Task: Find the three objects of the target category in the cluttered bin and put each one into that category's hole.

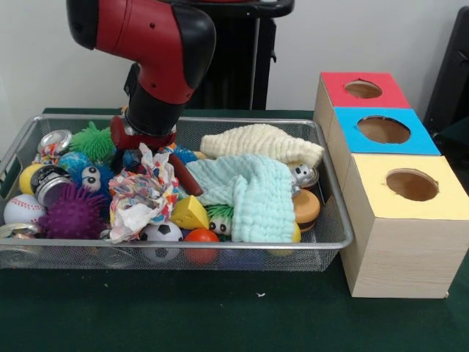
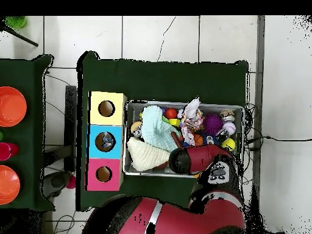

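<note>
Red arm (image 1: pixel 157 55) deep in the cluttered bin (image 1: pixel 333 220), tool's grip state indiscernible among toys.

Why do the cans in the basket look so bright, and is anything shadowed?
Front view: the cans catch room light and glare white, while the arm darkens the toys beneath it. Overhead view: light looks even, and the blue box's hole stays dim inside.

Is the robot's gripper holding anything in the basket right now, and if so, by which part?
It cannot be told. The gripper is down among the toys in the wire-mesh basket, and the arm and clutter hide its tip in both views.
</note>
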Robot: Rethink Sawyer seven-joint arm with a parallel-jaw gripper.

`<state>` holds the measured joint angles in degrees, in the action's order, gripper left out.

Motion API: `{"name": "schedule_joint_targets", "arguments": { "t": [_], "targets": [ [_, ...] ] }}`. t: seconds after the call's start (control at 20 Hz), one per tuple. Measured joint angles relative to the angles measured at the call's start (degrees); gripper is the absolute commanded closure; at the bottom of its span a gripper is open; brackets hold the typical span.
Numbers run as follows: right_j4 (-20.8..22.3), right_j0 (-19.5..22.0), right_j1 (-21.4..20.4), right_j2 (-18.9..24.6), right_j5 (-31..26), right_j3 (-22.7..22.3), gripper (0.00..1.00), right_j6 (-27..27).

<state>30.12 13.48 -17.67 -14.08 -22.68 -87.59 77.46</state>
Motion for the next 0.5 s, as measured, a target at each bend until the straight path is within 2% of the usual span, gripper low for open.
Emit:
{"name": "schedule_joint_targets", "arguments": {
  "t": [0.35, 0.4, 0.5],
  "targets": [
    [0.0, -0.1, -0.5, -0.7, -0.3, 0.0, 0.0, 0.0],
    [0.0, 0.0, -0.6, -0.8, -0.3, 0.0, 1.0, 0.0],
    [0.0, 0.0, -0.7, -0.9, -0.3, 0.0, 1.0, 0.0]
  ]
}}
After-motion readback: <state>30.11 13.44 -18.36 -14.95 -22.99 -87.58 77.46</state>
